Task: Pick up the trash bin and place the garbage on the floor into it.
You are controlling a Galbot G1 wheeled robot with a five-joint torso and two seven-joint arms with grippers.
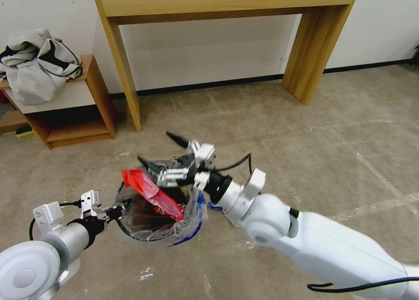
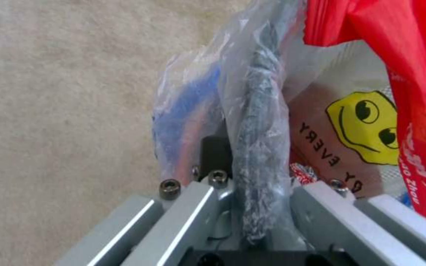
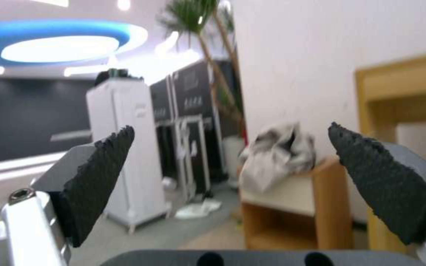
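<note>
The bin [image 1: 163, 219] hangs just above the floor [image 1: 305, 129] in front of the robot, lined with a clear bag [image 2: 267, 74] that folds out over its dark grey rim. The left hand [image 1: 114, 211] is clamped on the rim at the bin's left side; in the left wrist view one finger [image 2: 260, 147] lies inside the liner and the other outside, with rim and plastic pinched between them. The bag carries black letters and a yellow smiley [image 2: 366, 127].

A red wrapper [image 1: 150, 193] lies across the bin's mouth, one end poking up over the rim at the far left, the rest sloping down inside. More red litter sits deeper in the bin.

The right hand [image 1: 158, 151] hovers over the bin's far edge, spread wide and holding nothing; its dark pads [image 3: 100, 181] stand well apart in the right wrist view.

Behind stand a tall wooden bench [image 1: 227, 3] against the wall and a low shelf [image 1: 70, 116] with crumpled cloth [image 1: 39, 64] on top.
</note>
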